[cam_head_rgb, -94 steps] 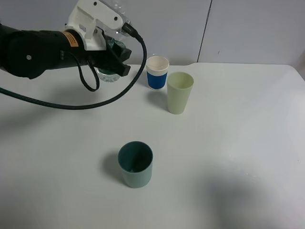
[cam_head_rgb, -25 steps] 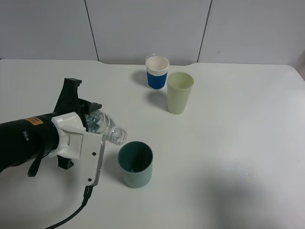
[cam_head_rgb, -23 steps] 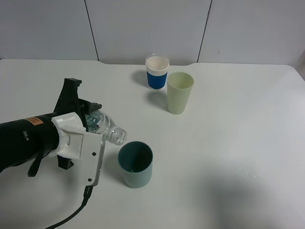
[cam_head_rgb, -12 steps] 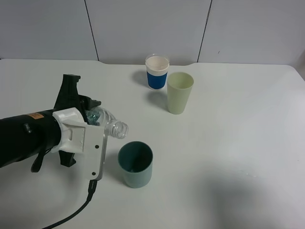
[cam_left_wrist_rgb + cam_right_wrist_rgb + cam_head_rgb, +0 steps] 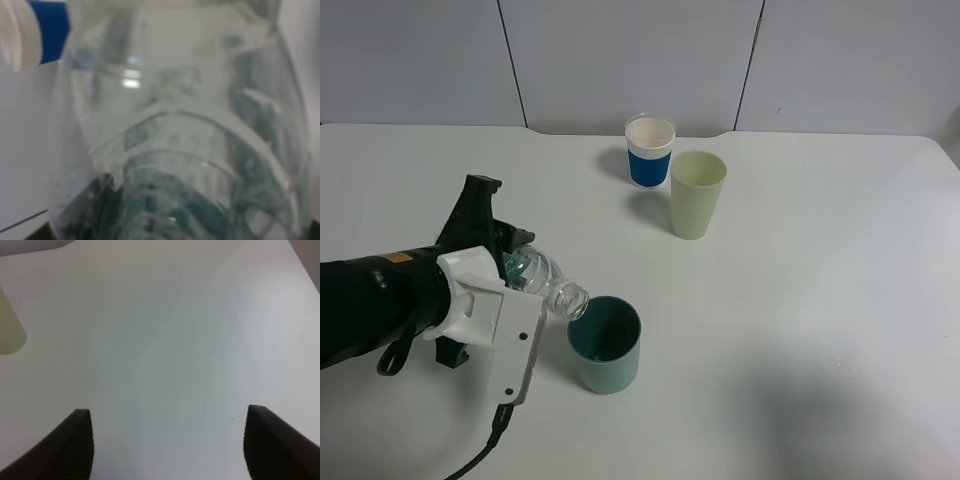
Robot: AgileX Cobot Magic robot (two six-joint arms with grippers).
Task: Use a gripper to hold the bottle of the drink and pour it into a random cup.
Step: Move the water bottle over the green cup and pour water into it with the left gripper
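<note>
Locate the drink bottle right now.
In the exterior high view, the bottle is at lower left, tilted, its mouth just over the left rim of the dark teal cup.

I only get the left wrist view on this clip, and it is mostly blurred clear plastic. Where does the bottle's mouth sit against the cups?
Observer: In the exterior high view the bottle is tilted mouth-down, its open mouth just at the rim of the dark teal cup.
Operator: What is the blue-and-white thing in the corner of my picture?
Observer: It is the blue-and-white cup, upright at the far side of the table and close beside the pale yellow-green cup. Both stand well apart from the bottle.
Operator: And the other arm?
Observer: The right gripper is open over bare table and holds nothing.
</note>
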